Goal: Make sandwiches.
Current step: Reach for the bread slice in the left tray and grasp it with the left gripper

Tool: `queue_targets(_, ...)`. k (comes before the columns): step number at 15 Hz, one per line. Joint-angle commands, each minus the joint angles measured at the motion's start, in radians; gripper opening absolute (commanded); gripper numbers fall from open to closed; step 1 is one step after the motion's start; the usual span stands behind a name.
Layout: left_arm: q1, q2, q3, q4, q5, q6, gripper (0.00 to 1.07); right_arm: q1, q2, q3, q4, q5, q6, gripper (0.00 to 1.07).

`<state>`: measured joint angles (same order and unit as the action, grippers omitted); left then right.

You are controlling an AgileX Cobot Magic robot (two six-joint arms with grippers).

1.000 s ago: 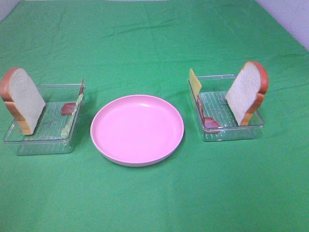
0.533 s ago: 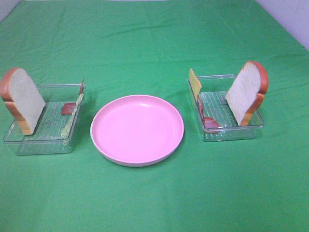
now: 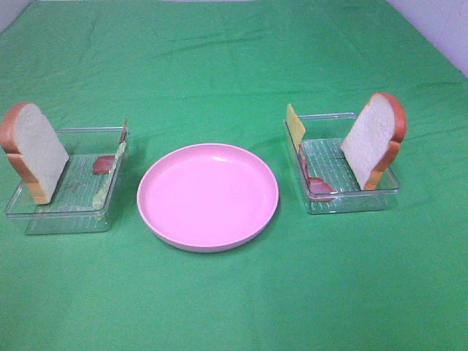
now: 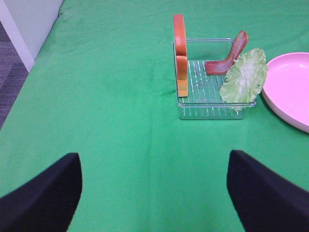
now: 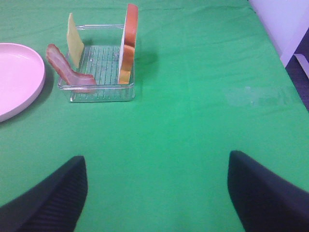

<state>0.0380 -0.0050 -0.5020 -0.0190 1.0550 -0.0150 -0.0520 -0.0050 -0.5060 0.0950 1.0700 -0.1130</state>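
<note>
Green surface (image 3: 219,58) unchanged: your left hand (image 4: 152,159), right hand (image 5: 155,159) released; bread slices (image 3: 33,150), nine and three o'clock of plate (image 3: 208,194); assembly seemingly unstarted.

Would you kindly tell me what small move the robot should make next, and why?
Probably advance the left gripper toward the bread slice leaning upright in the left tray. The pink plate holds nothing, so a base slice seems the first need. The left gripper stands open, well short of that tray, and the right gripper is open too.
</note>
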Motion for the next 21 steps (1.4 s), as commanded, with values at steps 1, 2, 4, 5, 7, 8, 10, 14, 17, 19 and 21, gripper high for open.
queue_targets(1,0.004,-0.02,-0.003,-0.007,-0.015,0.001,0.78,-0.007,-0.013,-0.001,-0.004,-0.009,-0.012,0.76)
queue_targets(2,0.004,-0.008,-0.02,-0.007,-0.027,0.001,0.78,-0.007,-0.013,-0.001,-0.004,-0.009,-0.012,0.76)
queue_targets(4,0.004,0.087,-0.088,-0.006,-0.076,0.001,0.78,-0.007,-0.013,-0.001,-0.004,-0.009,-0.012,0.76)
queue_targets(5,0.004,0.156,-0.123,-0.006,-0.073,0.001,0.78,-0.007,-0.013,-0.001,-0.004,-0.009,-0.012,0.76)
queue_targets(7,0.004,0.272,-0.17,-0.006,-0.076,-0.001,0.78,-0.007,-0.013,-0.001,-0.004,-0.009,-0.012,0.76)
queue_targets(8,0.004,0.358,-0.203,-0.006,-0.078,-0.001,0.78,-0.007,-0.013,-0.001,-0.004,-0.009,-0.012,0.76)
queue_targets(10,0.004,0.566,-0.28,0.001,-0.075,-0.001,0.78,-0.007,-0.013,-0.001,-0.004,-0.009,-0.012,0.76)
queue_targets(14,0.004,1.041,-0.483,-0.009,-0.048,0.002,0.78,-0.007,-0.013,-0.001,-0.004,-0.009,-0.012,0.76)
queue_targets(17,0.004,1.312,-0.629,-0.009,-0.05,0.002,0.78,-0.007,-0.013,-0.001,-0.004,-0.009,-0.012,0.76)
queue_targets(19,0.004,1.436,-0.702,-0.019,-0.055,0.002,0.78,-0.007,-0.013,-0.001,-0.004,-0.009,-0.012,0.76)
queue_targets(21,0.004,1.61,-0.814,-0.044,-0.057,0.002,0.78,-0.007,-0.013,-0.001,-0.004,-0.009,-0.012,0.76)
